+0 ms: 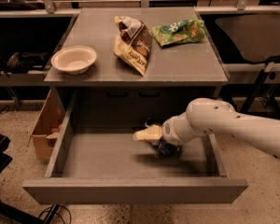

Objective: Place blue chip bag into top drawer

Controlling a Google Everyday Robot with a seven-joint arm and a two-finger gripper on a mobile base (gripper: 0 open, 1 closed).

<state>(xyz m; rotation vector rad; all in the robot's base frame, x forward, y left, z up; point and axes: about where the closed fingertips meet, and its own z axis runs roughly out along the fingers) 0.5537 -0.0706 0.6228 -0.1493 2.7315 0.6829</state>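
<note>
The blue chip bag [167, 148] lies inside the open top drawer [135, 191], partly hidden beneath the gripper [148, 134]. The jaws are not clenched on it. If they were, pulling away could drag the bag out again.

Three bags [165, 148] [133, 43] [177, 31], one bowl [73, 59], one drawer [130, 191] (gripper [147, 134] inside).

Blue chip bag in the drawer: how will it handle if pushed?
Likely floppy: the blue chip bag looks crumpled by the end effector inside the top drawer. Small and thin, so probably light. Unlikely to roll.
</note>
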